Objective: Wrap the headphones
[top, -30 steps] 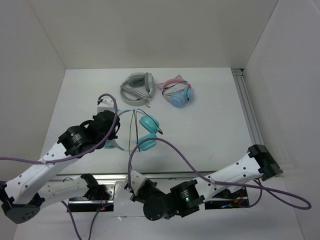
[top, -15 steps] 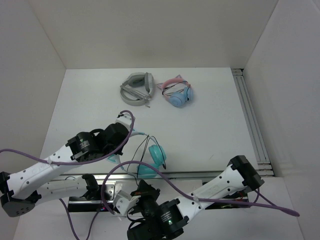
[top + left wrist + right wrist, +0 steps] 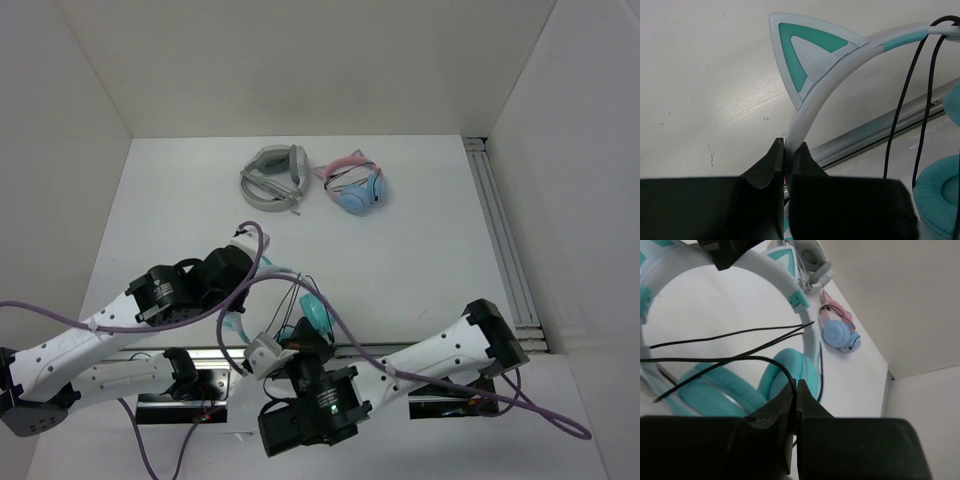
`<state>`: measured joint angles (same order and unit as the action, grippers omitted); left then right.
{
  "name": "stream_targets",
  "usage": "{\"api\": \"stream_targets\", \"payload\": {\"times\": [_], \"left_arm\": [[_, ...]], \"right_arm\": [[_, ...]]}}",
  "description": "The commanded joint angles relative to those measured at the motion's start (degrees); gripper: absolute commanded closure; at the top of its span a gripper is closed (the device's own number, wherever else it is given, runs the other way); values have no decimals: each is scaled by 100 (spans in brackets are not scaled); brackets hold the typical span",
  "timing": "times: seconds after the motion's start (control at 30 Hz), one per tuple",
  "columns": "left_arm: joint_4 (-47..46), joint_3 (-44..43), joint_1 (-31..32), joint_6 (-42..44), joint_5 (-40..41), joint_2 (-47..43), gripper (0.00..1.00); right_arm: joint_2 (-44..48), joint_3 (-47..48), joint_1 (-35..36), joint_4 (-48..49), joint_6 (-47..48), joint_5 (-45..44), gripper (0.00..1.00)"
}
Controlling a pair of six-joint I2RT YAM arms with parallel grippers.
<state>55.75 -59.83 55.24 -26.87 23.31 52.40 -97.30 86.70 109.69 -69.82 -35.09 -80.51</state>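
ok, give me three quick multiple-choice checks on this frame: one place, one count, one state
1. Where do the grey headphones lie?
A. At the near edge, by the arm bases
B. Against the right rail
C. At the far side of the table, left of the pink-banded pair

2. How many headphone sets show in the top view?
A. Two
B. Three
C. Four

3. What is the left gripper doing?
A. Shut on the headband of the teal headphones
B. Open above the table
C. Shut on an ear cup

Answers: 1 C, the two pairs sit side by side at the far side. 2 B, there are grey, pink-banded and teal sets. 3 A, the left wrist view shows it clamped on the headband below the cat ear.
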Motion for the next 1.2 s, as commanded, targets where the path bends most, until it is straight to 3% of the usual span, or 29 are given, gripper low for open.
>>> {"api": "stream_targets", "payload": {"times": [0.0, 0.03, 0.1, 0.23, 0.47, 0.73, 0.97, 1.17], "left_arm": [[-266, -195, 22, 24, -239, -2, 100], [-266, -195, 22, 24, -239, -2, 100], [-266, -195, 22, 24, -109, -2, 100], [-266, -195, 22, -29, 7, 50, 100], [-213, -248, 74, -29, 182, 244, 100], [-265, -248, 127, 147, -89, 411, 100], [-380, -195, 127, 332, -458, 244, 100], [-380, -195, 127, 385, -529, 438, 100]], "right_arm": [[719, -161, -263, 1264, 1784, -28, 93], [1069, -301, -481, 2322, 2265, 383, 93], [1518, -679, -807, 3233, 2961, 789, 93], [1845, -970, -1221, 3956, 3499, 1343, 93], [1759, -970, -1810, 4345, 4299, 2487, 93], [1371, -1365, -1863, 4661, 5152, 1856, 94], [1950, -2305, -1863, 5531, 5732, 1415, 94], [2724, -2561, -2118, 5586, 5462, 1915, 77]]}}
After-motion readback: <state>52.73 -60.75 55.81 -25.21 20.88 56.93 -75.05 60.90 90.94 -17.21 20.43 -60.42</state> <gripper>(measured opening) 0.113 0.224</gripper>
